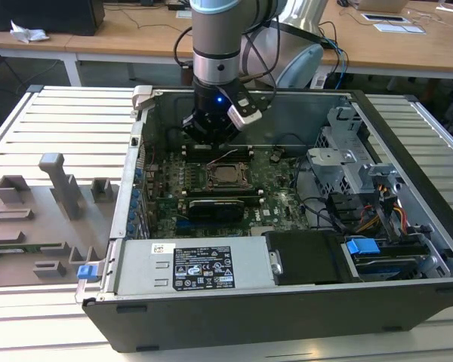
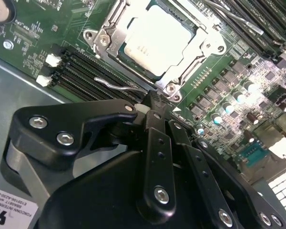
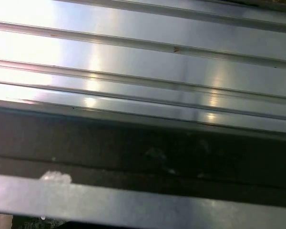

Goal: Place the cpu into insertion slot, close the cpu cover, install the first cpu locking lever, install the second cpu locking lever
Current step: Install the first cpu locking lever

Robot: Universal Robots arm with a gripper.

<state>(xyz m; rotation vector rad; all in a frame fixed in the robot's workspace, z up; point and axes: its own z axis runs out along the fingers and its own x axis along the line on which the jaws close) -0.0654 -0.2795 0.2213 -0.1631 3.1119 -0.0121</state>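
1. The black, jointed metal claw (image 2: 155, 107) hangs low inside the open grey steel computer case (image 1: 234, 317). It looks clenched, tips drawn together, and nothing is pinched between them.
2. Just beyond the tips lies a thin bent silver wire locking lever (image 2: 117, 85), springy and slick. The danger as I see it: a round wire like that could skate off hard tips and snap back.
3. Past the lever, the dull silver hinged cpu cover (image 2: 200, 52) lies flat over the cpu (image 2: 157, 40), a pale square chip with a matte metal top. It sits in the black-framed insertion slot (image 2: 142, 72).
4. Beside the claw run long black ribbed memory slots (image 2: 81, 71) on the green circuit board (image 2: 52, 28). A push off-line here could scrape them.
5. Outward, the case rests on a slatted aluminium surface (image 1: 60, 121).
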